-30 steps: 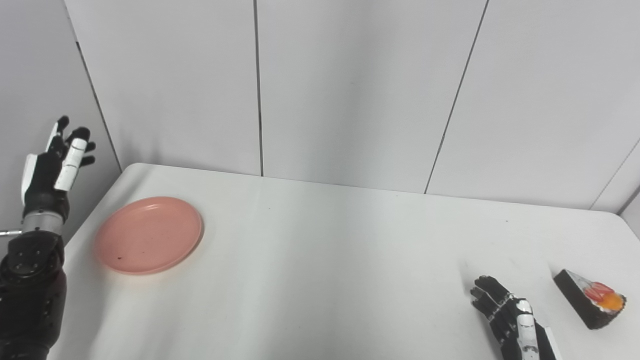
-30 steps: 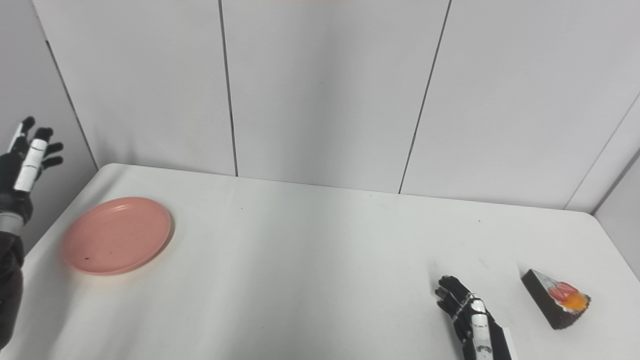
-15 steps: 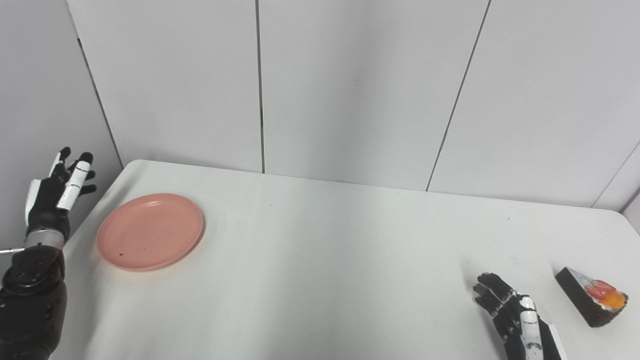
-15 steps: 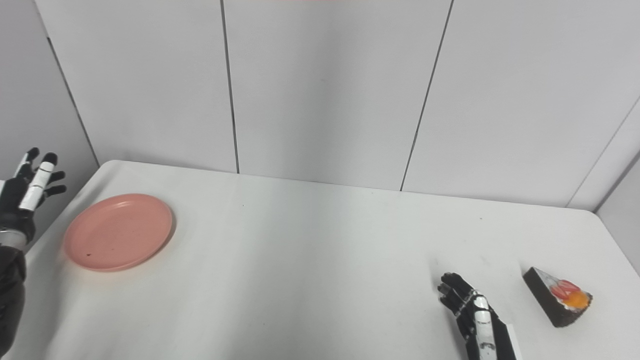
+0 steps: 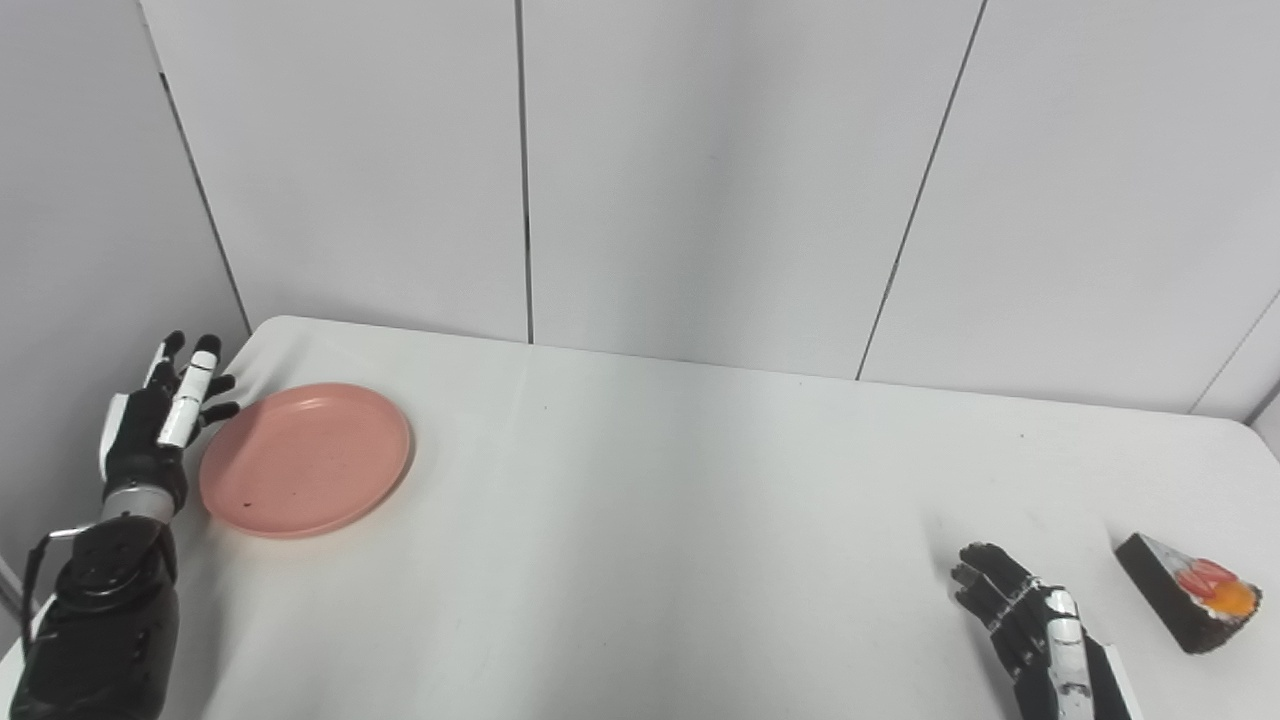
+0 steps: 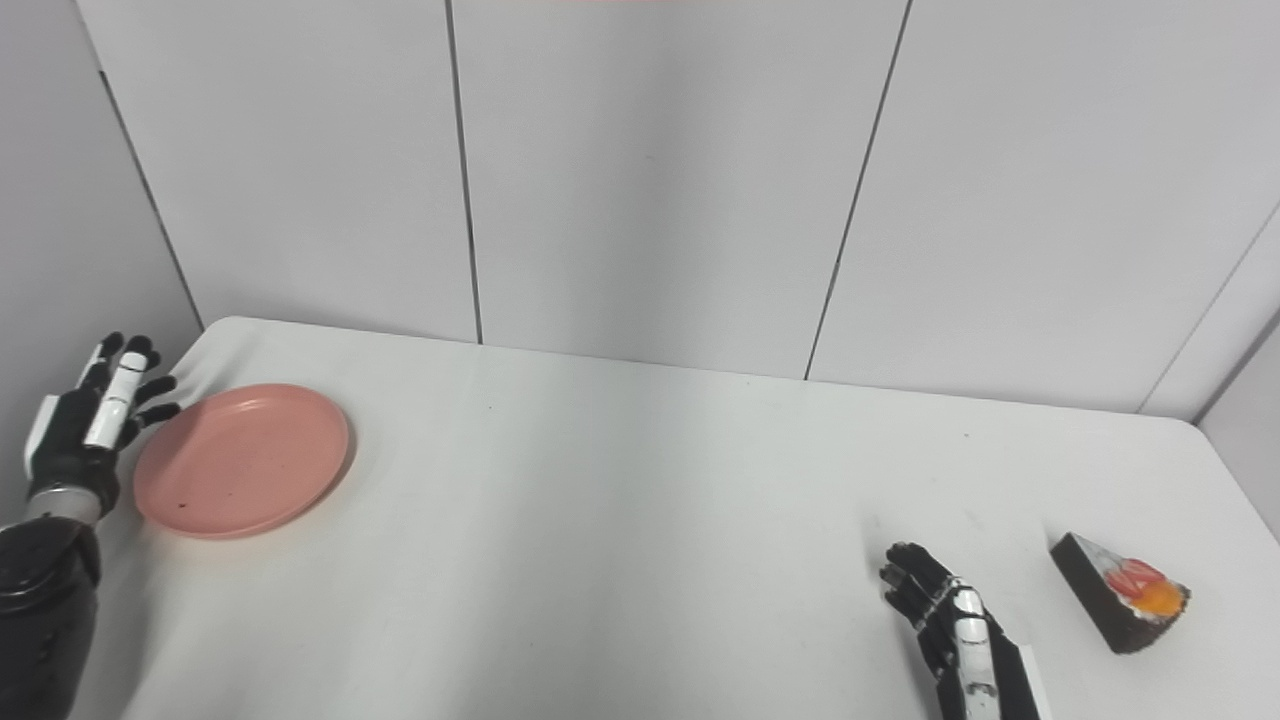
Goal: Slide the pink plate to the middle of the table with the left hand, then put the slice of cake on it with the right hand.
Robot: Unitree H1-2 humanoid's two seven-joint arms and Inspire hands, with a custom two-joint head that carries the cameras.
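Step in hand, by the look of it: the first one, getting the left hand (image 5: 160, 420) to the pink plate (image 5: 305, 458) for the slide. No contact readable yet.

Pink plate (image 6: 243, 458): flat on the tabletop (image 5: 640, 520) near the far left corner, just inside the left edge, empty, well short of the middle.

Left hand: at the left edge of the tabletop, just beside the plate's left rim, raised with fingers (image 5: 205, 362) spread and pointing up and away, holding nothing. Fingertips close to the rim; touching or not, impossible to tell.

Slice of cake (image 5: 1190, 592): lying near the right edge toward the near right corner, dark sides, red and orange topping.

Right hand (image 6: 950, 620): low near the near edge, left of the cake and apart from it, empty, fingers loosely curled but not closed on anything. Waiting, most likely.

Next move, as a judgement: palm or fingers set against the plate's left rim, then a steady push rightward along the tabletop toward the middle, low enough not to ride over the shallow rim or tip it. Cake step not yet begun.
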